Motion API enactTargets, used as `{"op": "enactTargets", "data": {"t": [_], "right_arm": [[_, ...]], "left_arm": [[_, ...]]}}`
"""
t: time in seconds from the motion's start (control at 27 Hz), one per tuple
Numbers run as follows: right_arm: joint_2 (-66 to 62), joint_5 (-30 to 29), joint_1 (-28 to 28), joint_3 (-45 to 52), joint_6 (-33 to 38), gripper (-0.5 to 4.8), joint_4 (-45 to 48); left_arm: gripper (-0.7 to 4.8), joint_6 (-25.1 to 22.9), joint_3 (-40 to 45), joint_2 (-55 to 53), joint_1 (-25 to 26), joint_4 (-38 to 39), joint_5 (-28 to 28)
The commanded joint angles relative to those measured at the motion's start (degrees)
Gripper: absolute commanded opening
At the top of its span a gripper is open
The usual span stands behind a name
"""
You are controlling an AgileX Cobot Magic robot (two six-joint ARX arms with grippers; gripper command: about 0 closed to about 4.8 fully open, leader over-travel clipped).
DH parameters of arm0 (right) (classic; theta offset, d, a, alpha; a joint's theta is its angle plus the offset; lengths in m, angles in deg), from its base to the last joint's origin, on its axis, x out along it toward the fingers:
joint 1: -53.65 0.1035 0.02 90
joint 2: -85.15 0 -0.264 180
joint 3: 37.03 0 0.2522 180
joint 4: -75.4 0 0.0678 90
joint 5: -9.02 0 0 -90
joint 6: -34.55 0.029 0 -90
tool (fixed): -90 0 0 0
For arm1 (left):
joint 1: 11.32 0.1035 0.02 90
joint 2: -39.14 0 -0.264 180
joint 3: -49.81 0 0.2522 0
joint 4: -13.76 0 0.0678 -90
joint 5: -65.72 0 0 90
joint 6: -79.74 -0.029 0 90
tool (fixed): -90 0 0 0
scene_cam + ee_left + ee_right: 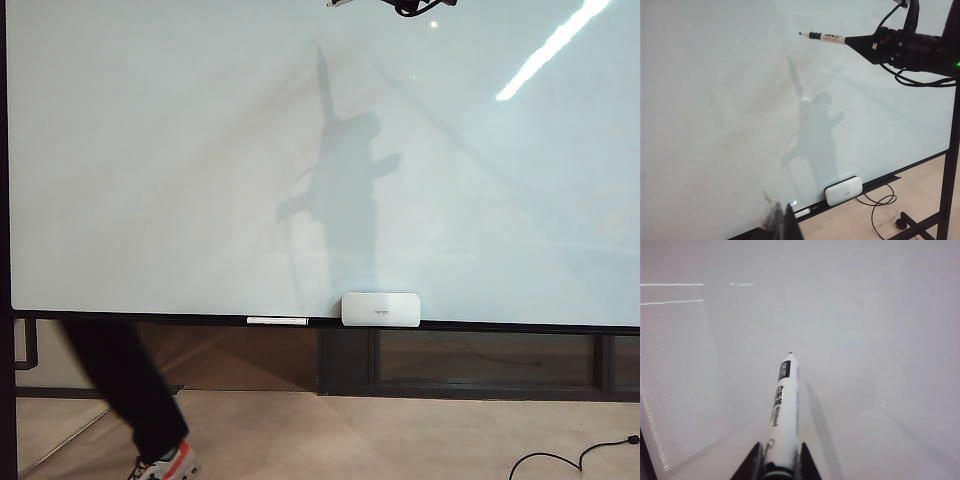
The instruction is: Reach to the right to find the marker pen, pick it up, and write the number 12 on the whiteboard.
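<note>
A glossy pale whiteboard (pixel 200 150) with a thin dark frame fills the scene, catching ceiling-light streaks near its upper right corner and a soft shadow of arm and pen near its middle. No black line shows on it, so the number 12 is judged not yet begun. On the ledge along the board's lower edge lie a long thin white marker (pixel 277 321) and, just beside it, a white rounded eraser block (pixel 380 309). Below are a beige floor, a dark stand and a loose cable; a person's leg and shoe (pixel 165 465) cross the lower left corner.

The right gripper (pixel 780 460) is closed around the barrel of the marker pen (pixel 784 412), its two dark jaws pinching the rear end. In the left wrist view the same pen (pixel 827 37) sticks out from the right gripper (pixel 860 42) high before the board, toward its upper right corner. Its long axis runs forward from the jaws, dark tip leading toward the board; whether the tip touches is unclear.

The left gripper (pixel 782 222) sits low near the board's bottom edge, only a blurred dark edge showing, but it is shut on nothing. The right arm is plainly the one placed to write.
</note>
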Motion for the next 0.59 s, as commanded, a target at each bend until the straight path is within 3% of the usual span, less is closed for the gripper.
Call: {"op": "enactTargets", "data": {"t": [0.04,0.59], "right_arm": [[-0.8,0.5,0.1,-0.3,0.0,-0.05,1.5],[-3.5,1.9,-1.1,-0.3,-2.3,-0.05,6.5]], "left_arm": [[-0.05,-0.9,-0.2,0.0,0.0,-0.5,0.2],[-0.05,-1.6,-0.2,0.0,0.0,0.7,0.5]]}}
